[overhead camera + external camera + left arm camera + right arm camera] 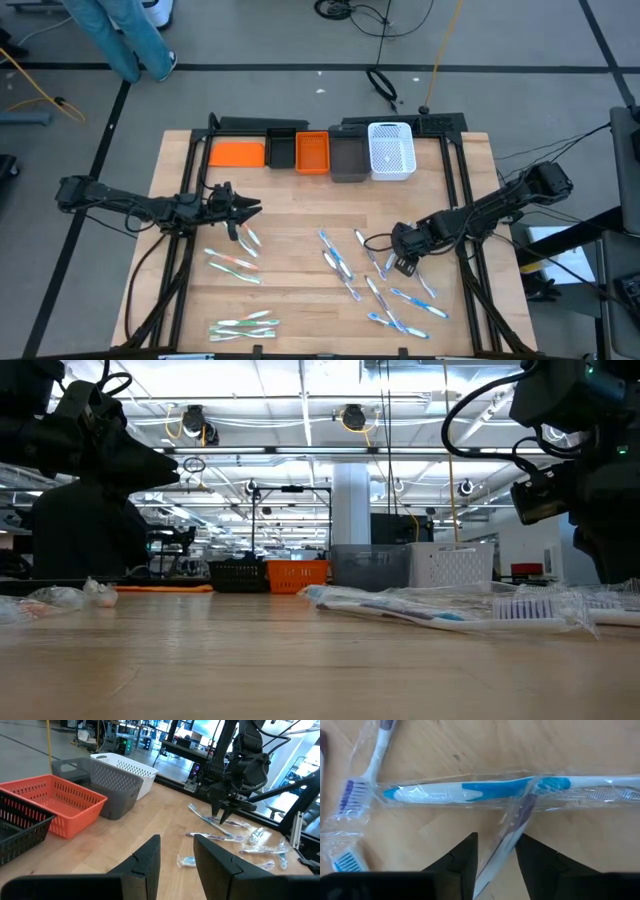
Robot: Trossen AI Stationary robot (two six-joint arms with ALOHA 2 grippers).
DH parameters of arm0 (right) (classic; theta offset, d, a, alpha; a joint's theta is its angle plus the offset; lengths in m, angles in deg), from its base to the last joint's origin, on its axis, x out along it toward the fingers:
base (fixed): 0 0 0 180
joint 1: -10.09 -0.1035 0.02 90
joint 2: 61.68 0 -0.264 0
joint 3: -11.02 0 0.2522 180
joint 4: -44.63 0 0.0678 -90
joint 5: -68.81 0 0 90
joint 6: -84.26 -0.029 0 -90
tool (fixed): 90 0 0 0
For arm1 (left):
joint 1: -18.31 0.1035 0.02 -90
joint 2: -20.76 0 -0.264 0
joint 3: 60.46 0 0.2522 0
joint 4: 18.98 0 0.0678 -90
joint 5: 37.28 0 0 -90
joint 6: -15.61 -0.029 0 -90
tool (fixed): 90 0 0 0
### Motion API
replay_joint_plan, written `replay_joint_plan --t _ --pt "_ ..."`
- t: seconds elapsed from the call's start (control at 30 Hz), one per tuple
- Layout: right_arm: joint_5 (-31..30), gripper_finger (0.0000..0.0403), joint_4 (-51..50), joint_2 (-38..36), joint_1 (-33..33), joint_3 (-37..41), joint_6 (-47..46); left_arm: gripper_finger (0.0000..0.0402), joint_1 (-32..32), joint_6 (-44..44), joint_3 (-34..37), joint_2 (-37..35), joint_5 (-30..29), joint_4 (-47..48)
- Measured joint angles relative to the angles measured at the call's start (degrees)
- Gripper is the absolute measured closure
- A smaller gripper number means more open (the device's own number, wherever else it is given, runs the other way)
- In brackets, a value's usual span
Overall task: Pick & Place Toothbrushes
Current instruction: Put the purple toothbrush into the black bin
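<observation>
Wrapped toothbrushes lie flat on the wooden table (pixel 300 250) in loose groups: right (pixel 385 290), left (pixel 235 258) and near edge (pixel 243 325). My right gripper (pixel 496 837) points steeply down over the right group, open. Its fingers stand on either side of a purple-handled toothbrush (pixel 512 827), which crosses a blue-handled one (pixel 470 790). My left gripper (pixel 176 840) hovers level above the table's left side (pixel 250 208), open, with nothing between its fingers. My right gripper has the purple-handled toothbrush's wrapped handle (pixel 501 847) in the gap between its fingers, coming at it from above. Whether either finger touches the wrapper I cannot tell. The toothbrush lies on the table.
Along the far edge stand a flat orange piece (pixel 237 153), a black bin (pixel 282 150), an orange bin (pixel 312 152), a grey bin (pixel 347 158) and a white bin (pixel 391 150). A person's legs (pixel 130 35) show beyond the table's far left.
</observation>
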Motion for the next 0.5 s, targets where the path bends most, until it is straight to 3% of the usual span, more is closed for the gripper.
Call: replay_joint_plan --t 0.5 --pt "-1.11 0.0387 -0.38 0.07 0.00 0.11 1.09 0.0284 -0.01 -0.50 0.02 0.00 0.00 0.00"
